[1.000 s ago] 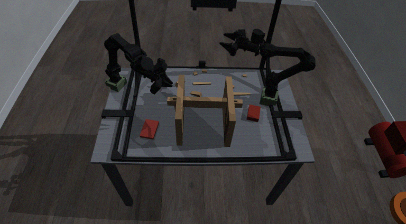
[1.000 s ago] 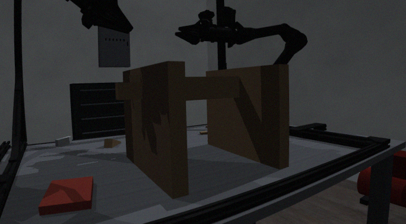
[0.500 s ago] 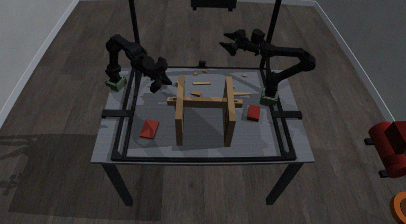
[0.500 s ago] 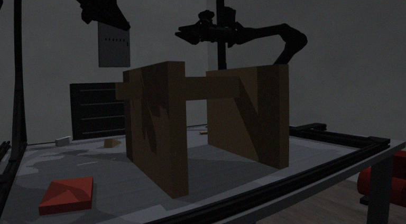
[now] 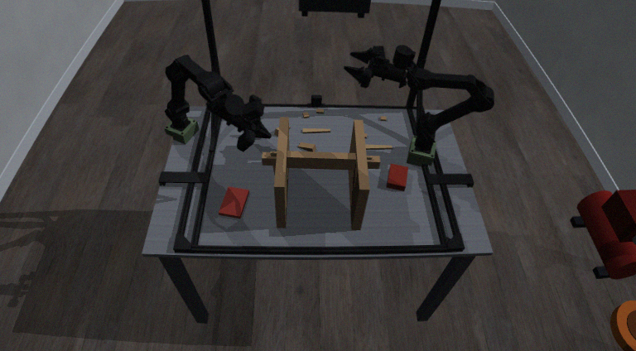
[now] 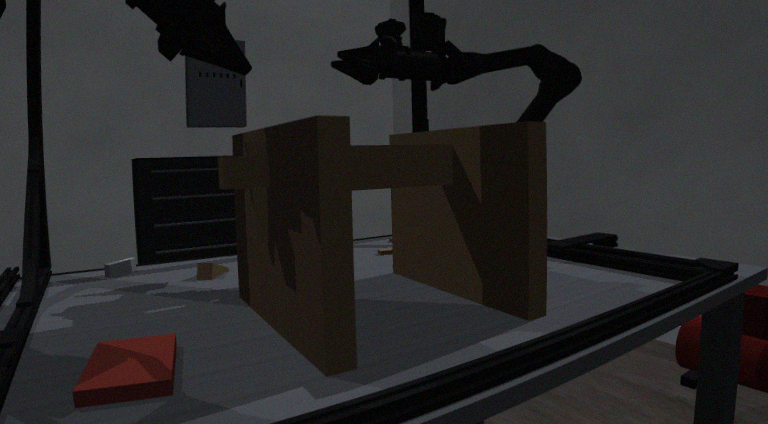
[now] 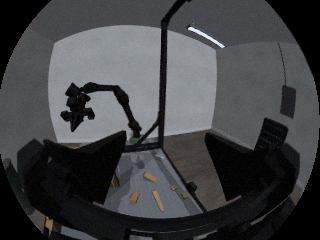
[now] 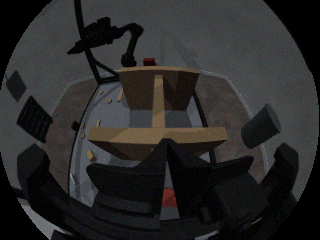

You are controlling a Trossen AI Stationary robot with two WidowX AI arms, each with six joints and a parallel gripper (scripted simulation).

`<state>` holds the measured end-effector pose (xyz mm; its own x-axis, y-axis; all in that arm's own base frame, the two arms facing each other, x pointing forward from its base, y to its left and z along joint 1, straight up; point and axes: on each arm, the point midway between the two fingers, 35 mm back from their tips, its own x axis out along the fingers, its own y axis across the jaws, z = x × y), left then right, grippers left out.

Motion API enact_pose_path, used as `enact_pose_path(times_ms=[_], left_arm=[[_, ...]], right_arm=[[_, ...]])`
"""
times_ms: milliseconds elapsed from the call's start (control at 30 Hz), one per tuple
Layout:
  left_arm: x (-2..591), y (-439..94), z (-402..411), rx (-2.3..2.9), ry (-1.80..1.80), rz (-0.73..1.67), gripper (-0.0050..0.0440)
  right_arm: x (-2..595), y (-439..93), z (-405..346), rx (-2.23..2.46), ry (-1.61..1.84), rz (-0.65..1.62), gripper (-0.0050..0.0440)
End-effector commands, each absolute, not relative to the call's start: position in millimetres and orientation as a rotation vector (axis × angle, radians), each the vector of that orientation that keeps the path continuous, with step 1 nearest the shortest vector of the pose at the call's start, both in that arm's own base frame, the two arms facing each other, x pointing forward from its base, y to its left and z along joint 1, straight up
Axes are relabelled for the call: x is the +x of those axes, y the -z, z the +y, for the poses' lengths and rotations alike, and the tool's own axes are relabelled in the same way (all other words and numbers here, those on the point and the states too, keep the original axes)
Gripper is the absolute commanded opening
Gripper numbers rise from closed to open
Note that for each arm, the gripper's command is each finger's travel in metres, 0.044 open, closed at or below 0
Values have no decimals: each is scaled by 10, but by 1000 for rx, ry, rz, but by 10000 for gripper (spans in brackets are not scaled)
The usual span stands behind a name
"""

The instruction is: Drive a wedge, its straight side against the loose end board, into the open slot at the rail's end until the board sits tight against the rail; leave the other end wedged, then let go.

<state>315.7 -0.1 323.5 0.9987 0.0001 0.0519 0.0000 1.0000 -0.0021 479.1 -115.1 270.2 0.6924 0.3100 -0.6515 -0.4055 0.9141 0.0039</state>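
The wooden rail (image 5: 320, 161) (image 6: 396, 167) (image 8: 158, 100) runs through two upright end boards, one (image 5: 280, 174) (image 6: 336, 238) (image 8: 157, 134) at the top view's left and one (image 5: 359, 183) (image 6: 536, 215) (image 8: 137, 90) at its right. The rail's ends stick out beyond both boards. Small light shapes show on these ends; how deep any wedge sits cannot be made out. My right gripper (image 5: 269, 135) (image 6: 249, 69) (image 8: 166, 142) is shut and empty, in the air above and outside the picture-left board. My left gripper (image 5: 349, 60) (image 6: 336, 59) (image 7: 167, 136) is open and empty, high behind the picture-right board.
A long loose wooden piece (image 5: 316, 130) (image 7: 157, 200) and a thicker one (image 5: 306, 146) (image 7: 135, 196) lie behind the rail, among small offcuts. Another strip (image 5: 379, 146) lies right of the boards. Red blocks (image 5: 234, 202) (image 5: 397, 175) flank the boards. A black frame (image 5: 323, 248) edges the table.
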Motion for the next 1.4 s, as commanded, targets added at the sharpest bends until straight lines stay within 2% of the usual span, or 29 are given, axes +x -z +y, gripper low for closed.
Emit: enact_pose_path(times_ms=[0, 1367], left_arm=[[3157, -3235, 1, -2, -1, -52, 440], [3157, -3235, 1, -2, -1, -52, 440]], right_arm=[[4788, -2657, -1145, -141, -402, 696, 0], [4811, -2203, -1143, -137, -402, 668, 0]])
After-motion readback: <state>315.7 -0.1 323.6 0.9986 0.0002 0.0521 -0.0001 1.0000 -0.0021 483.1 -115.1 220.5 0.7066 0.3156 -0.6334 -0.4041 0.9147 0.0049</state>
